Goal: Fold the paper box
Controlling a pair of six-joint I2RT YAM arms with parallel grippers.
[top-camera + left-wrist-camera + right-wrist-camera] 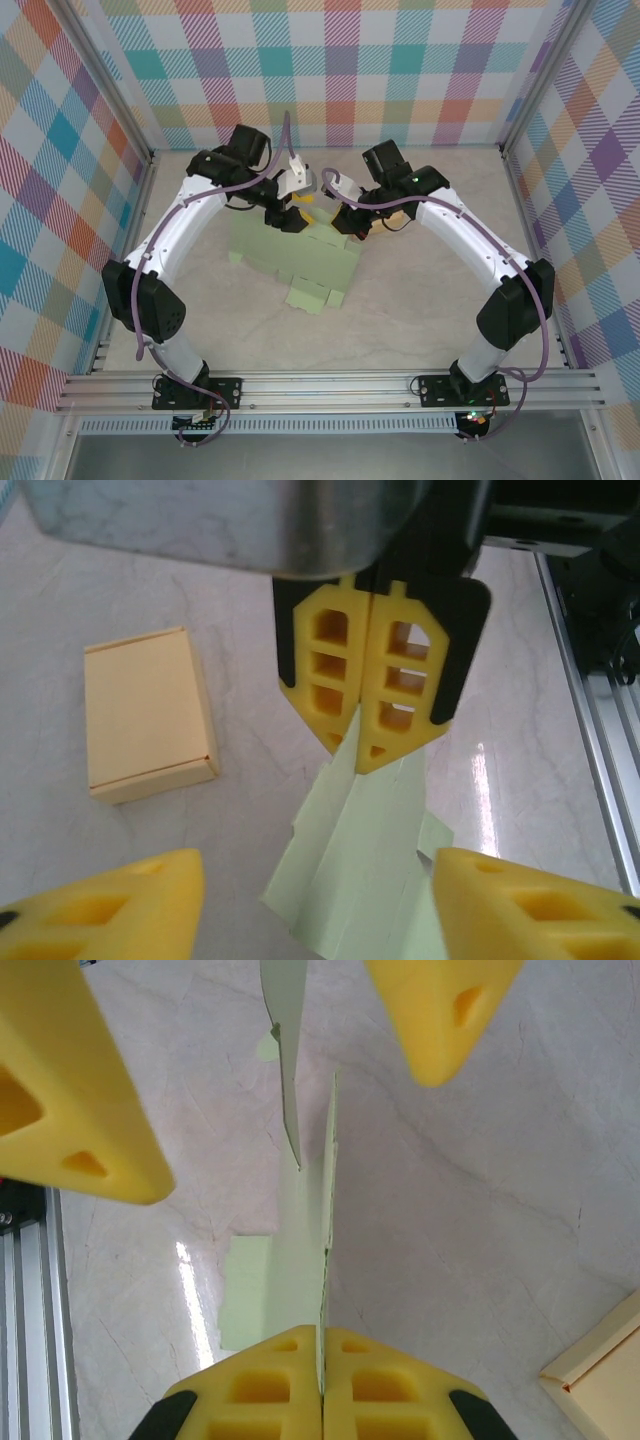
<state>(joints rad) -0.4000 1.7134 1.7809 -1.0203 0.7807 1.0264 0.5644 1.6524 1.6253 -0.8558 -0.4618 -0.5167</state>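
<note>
Top external view has the pale green paper box blank (300, 270) near the middle of the bench (430, 310), partly lifted between both arms. The right pincer (358, 755) is clamped tight on an upstanding edge of the green paper. The left pincer (315, 880) stands well open, one yellow finger on either side of that sheet, gripping nothing. A small cream cardboard box (150, 715) lies flat nearby.

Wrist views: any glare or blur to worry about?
Left wrist: a glare streak on the table right of the paper box, and the left fingers at the bottom edge are soft. Right wrist: a similar streak left of the paper box, paper edges crisp. Top external: evenly lit, no glare, in focus.
</note>
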